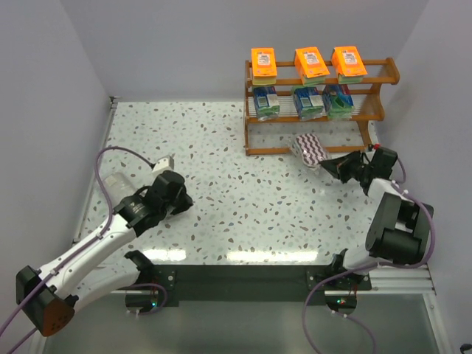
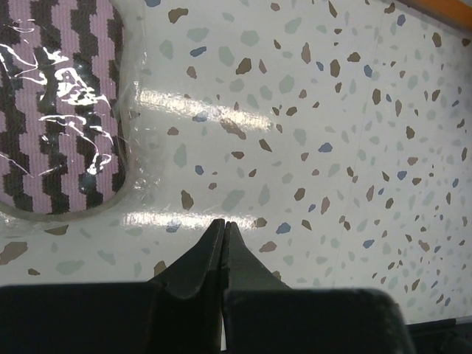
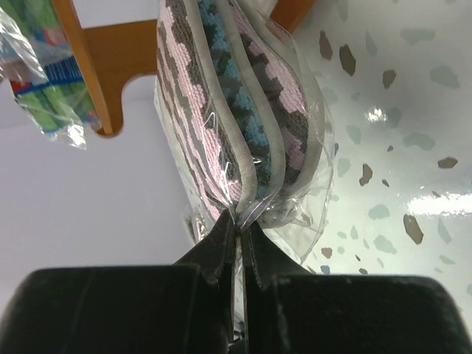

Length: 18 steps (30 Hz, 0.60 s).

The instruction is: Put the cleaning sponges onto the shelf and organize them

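While the right end effector is pinching the edge of a clear zigzag pack just in front of the shelf's lowest tier, three orange packs are sitting on its top tier and three blue-green packs on the middle one. The left end effector, fingers pressed together, is hovering near another zigzag pack lying on the tabletop.

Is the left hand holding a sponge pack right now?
No, the left hand is shut on nothing; the zigzag pack lies apart from it.
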Motion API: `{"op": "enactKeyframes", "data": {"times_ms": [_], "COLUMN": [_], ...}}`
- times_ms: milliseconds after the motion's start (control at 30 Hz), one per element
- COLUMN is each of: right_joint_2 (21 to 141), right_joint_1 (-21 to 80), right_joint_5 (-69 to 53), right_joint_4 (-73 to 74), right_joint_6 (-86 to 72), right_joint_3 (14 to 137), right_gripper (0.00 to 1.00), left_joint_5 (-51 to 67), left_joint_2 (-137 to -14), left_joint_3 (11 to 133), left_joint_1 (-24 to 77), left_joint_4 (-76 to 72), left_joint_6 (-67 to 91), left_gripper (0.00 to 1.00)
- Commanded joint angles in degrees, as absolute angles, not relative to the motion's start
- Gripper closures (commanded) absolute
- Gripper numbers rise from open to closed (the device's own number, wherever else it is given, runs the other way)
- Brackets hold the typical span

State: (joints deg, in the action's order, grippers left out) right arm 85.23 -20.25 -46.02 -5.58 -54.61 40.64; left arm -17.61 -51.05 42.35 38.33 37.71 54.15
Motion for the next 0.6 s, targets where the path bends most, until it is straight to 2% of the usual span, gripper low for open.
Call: {"op": "enactKeyframes", "data": {"times_ms": [0,300,567], "right_joint_2": [86.83,97.72,106.68], "right_joint_1": [-20.92,-20.92,-20.92], "right_joint_5": [-44.39,-36.57,-33.58], "right_joint_4": [-10.01,-16.17,-18.46], "right_joint_6": [-56.86,-63.45,-63.54], "right_joint_3": [46.04,54.04,58.71], "right_gripper": [1.0,1.0,1.0], "left_joint_5": [-17.75,-18.9,-16.79], "left_joint_2": [-51.76,-55.19,-55.28], "left_joint_3": [44.03,44.91,43.16], "left_joint_1": [38.23,37.71,33.23], "left_joint_4": [35.78,34.1,32.26], "left_joint_6": [52.47,50.71,48.61], "left_gripper": [1.0,1.0,1.0]}}
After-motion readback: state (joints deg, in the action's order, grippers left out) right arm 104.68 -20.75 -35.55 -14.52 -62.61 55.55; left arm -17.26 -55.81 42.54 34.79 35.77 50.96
